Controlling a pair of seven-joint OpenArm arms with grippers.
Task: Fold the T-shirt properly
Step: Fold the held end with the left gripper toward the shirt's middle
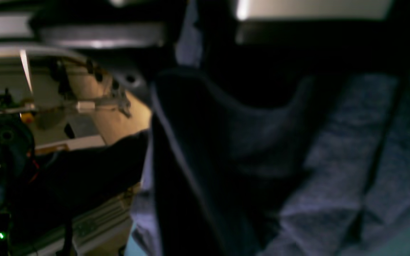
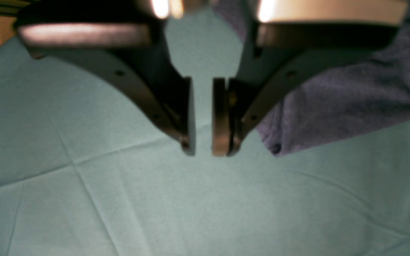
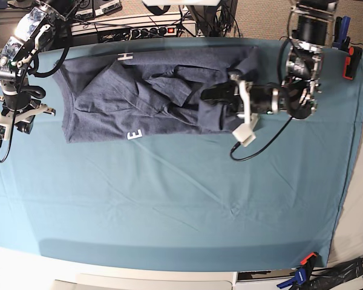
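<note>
1. Cloth of the T-shirt (image 1: pixel 351 149) fills the left wrist view, blurred and dark; we can't make out the left gripper's (image 3: pixel 213 95) tips there, buried in folds. Base view shows it pushed into the shirt's right-hand edge, clenched on the fabric.
2. Right gripper (image 2: pixel 203 142) hangs over bare table cloth (image 2: pixel 119 199), pads parallel w/ a narrow gap, nothing between them; released. One pad (image 2: pixel 219 117) sits just beside a shirt corner, not touching as far as we see.
3. T-shirt (image 3: pixel 151 90): lies at the far side of the table, long axis running left-right in base view, rumpled through the middle. White lettering only partly visible: an "H" by the far edge, an "E" at the near edge; rest hidden in folds. Neck and label: we can't locate them.
4. Surroundings: power strip (image 3: pixel 139 30) and cables beyond the far edge; orange-blue clamps (image 3: pixel 302 272) at the near right corner, partly cut off. White wrist camera block (image 3: pixel 245 134) w/ black cable (image 3: pixel 260 145) is mounted on the left gripper.
</note>
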